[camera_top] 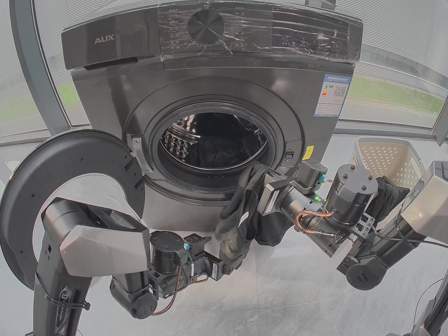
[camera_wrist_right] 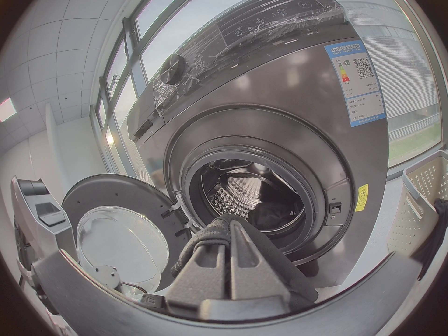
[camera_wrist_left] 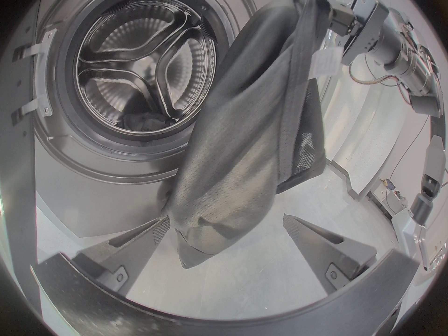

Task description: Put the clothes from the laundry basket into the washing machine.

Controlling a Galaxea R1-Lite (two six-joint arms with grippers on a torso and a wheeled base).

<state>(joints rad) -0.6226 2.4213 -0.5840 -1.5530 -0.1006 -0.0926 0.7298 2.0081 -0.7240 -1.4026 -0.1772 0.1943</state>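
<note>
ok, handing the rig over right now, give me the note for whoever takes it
Right gripper: shut on a dark garment, held just outside the washing machine opening.
Left gripper: open, low, under the garment's hanging end.
Done: Door swung open; dark clothes already in the drum.
Left to do: feed this garment in, then the dark piece draped over the laundry basket rim.
</note>
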